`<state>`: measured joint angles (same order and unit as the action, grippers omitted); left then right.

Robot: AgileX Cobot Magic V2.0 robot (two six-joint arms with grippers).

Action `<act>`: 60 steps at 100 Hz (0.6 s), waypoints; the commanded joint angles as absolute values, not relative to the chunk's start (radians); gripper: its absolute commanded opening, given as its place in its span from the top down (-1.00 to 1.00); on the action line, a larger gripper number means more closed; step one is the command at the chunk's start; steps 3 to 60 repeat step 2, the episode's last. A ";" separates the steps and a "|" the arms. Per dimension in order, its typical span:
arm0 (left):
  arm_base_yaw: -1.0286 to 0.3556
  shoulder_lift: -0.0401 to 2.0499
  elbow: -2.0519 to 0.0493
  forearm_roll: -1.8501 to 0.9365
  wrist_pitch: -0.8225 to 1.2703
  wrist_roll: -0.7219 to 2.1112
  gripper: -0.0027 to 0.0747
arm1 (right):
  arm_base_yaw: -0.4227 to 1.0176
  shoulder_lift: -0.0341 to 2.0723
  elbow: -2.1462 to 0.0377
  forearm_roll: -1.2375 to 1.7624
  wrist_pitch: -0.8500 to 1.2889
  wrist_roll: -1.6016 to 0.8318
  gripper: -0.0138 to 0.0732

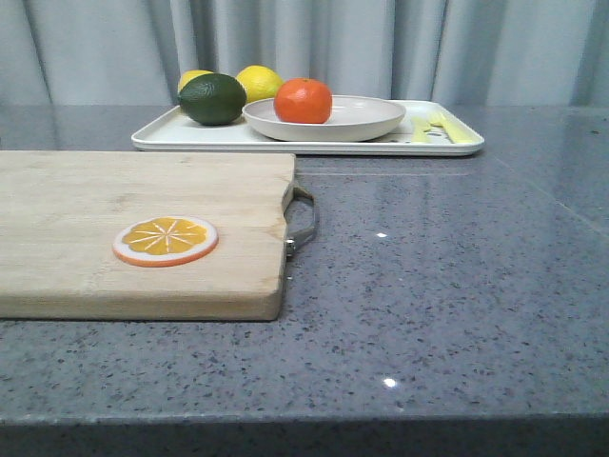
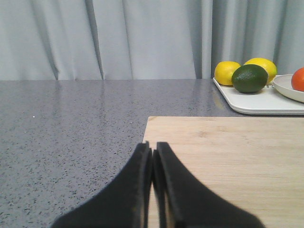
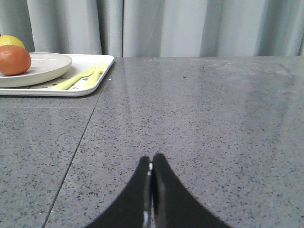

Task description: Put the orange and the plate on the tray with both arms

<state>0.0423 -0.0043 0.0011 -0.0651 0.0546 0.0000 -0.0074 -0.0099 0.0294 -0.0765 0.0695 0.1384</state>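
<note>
Nearest the front camera lay the pale wooden cutting board [image 1: 143, 233] with its metal loop handle [image 1: 303, 224], and on it the flat orange slice disc [image 1: 166, 240], well short of the tray.

The whole round glossy orange [image 1: 304, 100] sat inside the large shallow off-white plate [image 1: 366, 122], and that plate rested on the flat rectangular white tray [image 1: 447, 145] at the far side of the speckled grey stone counter [image 1: 447, 286]. Judged from that, both task items were already placed and nothing was left to carry. Beside the plate on the tray stood a dark green lime [image 1: 212, 99] and two yellow lemons [image 1: 259, 82], the lime just beside the plate's rim; a pale yellow fork-like utensil [image 1: 430, 126] lay on the tray's other end.

The left gripper [image 2: 152, 164] hovered over the near edge of the board, its black jaws pressed together on nothing. The right gripper [image 3: 151, 173] hung over bare counter, well apart from the tray, its jaws likewise closed and empty.

The risks from here seemed small: the orange could roll within the shallow plate if the tray were bumped, and any fresh reach by the left arm would cross the board and could sweep the slice disc or nudge the lime against the plate.
</note>
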 commanded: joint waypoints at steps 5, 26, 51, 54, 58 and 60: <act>0.043 -0.037 0.010 -0.064 -0.028 0.000 0.98 | -0.012 -0.023 0.008 -0.088 -0.007 0.140 0.84; 0.043 -0.037 0.010 -0.064 -0.028 0.000 0.98 | -0.012 -0.023 0.008 -0.088 -0.007 0.140 0.84; 0.043 -0.037 0.010 -0.064 -0.028 0.000 0.98 | -0.012 -0.023 0.008 -0.088 -0.007 0.140 0.84; 0.043 -0.037 0.010 -0.064 -0.028 0.000 0.98 | -0.012 -0.023 0.008 -0.088 -0.007 0.140 0.84; 0.043 -0.037 0.010 -0.064 -0.028 0.000 0.98 | -0.012 -0.023 0.008 -0.088 -0.007 0.140 0.84; 0.043 -0.037 0.010 -0.064 -0.028 0.000 0.98 | -0.012 -0.023 0.008 -0.088 -0.007 0.140 0.84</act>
